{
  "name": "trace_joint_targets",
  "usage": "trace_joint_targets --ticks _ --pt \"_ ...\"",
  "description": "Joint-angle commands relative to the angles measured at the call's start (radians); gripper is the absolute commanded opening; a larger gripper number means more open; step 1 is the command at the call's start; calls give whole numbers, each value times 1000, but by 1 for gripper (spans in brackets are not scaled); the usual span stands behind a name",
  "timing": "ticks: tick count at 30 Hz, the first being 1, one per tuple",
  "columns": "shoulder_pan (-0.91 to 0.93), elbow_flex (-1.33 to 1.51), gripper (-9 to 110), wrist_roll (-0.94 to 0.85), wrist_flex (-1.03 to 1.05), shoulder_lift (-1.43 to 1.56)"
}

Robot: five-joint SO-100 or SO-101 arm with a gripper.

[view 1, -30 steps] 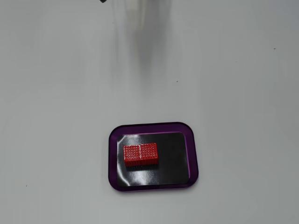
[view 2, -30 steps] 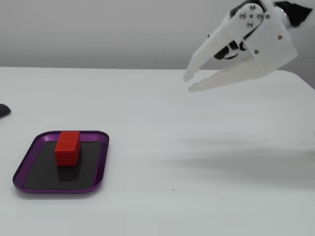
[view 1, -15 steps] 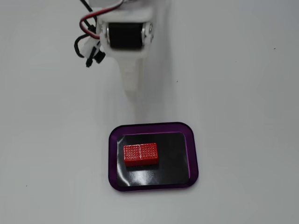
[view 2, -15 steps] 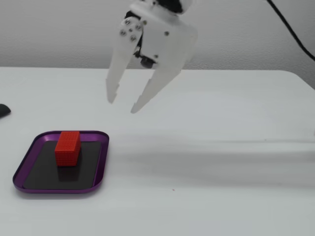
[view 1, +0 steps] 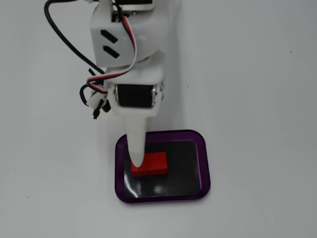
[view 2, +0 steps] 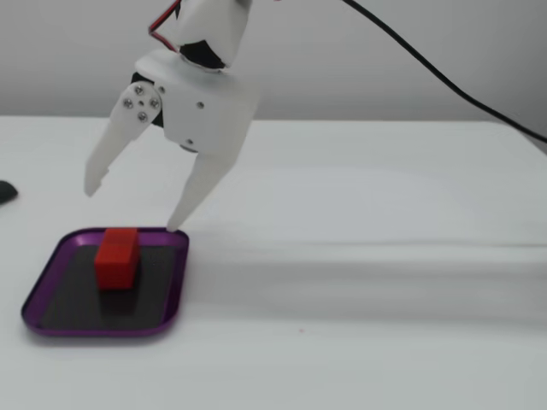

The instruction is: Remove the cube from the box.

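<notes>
Jaws spread wide above the cube [view 2: 116,255], which lies in the box [view 2: 171,295]

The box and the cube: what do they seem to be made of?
The box: likely metal or hard plastic; its purple rim is glossy and its black bottom mirrors light. The cube: probably plastic, matte bright red, its surface finely ridged. Neither is certain from looks alone.

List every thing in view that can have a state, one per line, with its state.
gripper: open, fingers spread wide, above the box, holding nothing.
cube: lying flat on the box's black bottom, not gripped.
box: flat on the table, with only the cube in it.
table: white, carrying the box.
</notes>
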Motion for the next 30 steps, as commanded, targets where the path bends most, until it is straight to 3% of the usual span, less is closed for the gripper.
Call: trace_joint_targets --ticks 1,30 --pt "-3 -38 25 -6 -8 -6" --pt "-3 -26 25 -8 -179 -54"
